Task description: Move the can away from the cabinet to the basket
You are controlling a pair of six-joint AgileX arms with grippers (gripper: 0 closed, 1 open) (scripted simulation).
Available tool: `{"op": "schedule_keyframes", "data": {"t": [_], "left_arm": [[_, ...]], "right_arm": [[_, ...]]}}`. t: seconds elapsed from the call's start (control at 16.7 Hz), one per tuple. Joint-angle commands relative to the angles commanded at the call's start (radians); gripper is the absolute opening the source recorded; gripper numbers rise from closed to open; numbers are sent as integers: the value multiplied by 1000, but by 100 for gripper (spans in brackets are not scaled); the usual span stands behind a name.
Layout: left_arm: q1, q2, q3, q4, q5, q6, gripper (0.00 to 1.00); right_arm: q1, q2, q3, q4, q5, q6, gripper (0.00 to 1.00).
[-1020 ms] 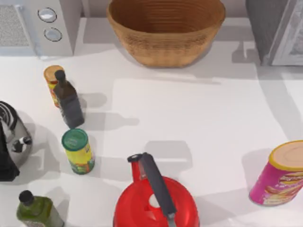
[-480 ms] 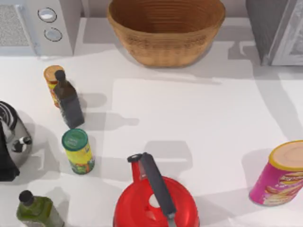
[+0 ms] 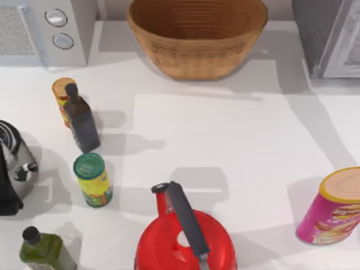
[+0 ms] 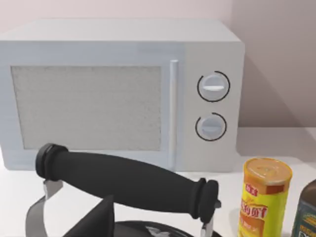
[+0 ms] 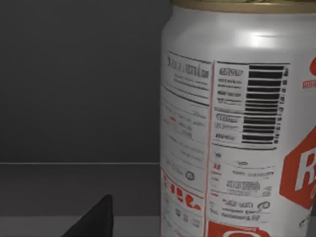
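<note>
The can [image 5: 237, 123], silver-white with red marks and grey print, stands upright very close in the right wrist view, with dark grey walls behind it. A dark part of my right gripper [image 5: 94, 219] shows beside the can, a small gap between them. In the top view the tan wicker basket [image 3: 197, 36] sits at the back centre. The grey speckled cabinet [image 3: 329, 34] with its white framed door stands at the back right. A dark part of my left gripper [image 4: 94, 222] shows below a black kettle handle [image 4: 128, 182].
A pale grey box with two knobs [image 3: 48, 28] stands back left. Near it are an orange canister [image 3: 62, 95], a dark bottle [image 3: 81, 121], a green-lidded yellow canister [image 3: 93, 180] and a green bottle [image 3: 45, 250]. A red kettle [image 3: 185, 236] sits front centre, a pink tube [image 3: 334, 208] front right.
In the top view the shadow on the table in front of the cabinet has shifted and reached further toward the left. No object on the table has moved.
</note>
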Motion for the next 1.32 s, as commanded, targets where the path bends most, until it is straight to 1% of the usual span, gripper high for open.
{"op": "schedule_keyframes", "data": {"t": [0.18, 0.66, 0.96, 1.32], "left_arm": [[0, 0, 0, 0, 0, 0, 100], [0, 0, 0, 0, 0, 0, 100], [0, 0, 0, 0, 0, 0, 100], [0, 0, 0, 0, 0, 0, 100]], "right_arm": [[-7, 10, 10, -2, -6, 0, 100], [-55, 211, 231, -20, -52, 0, 100], [-60, 229, 251, -21, -57, 0, 100], [-60, 229, 251, -21, -57, 0, 55]]}}
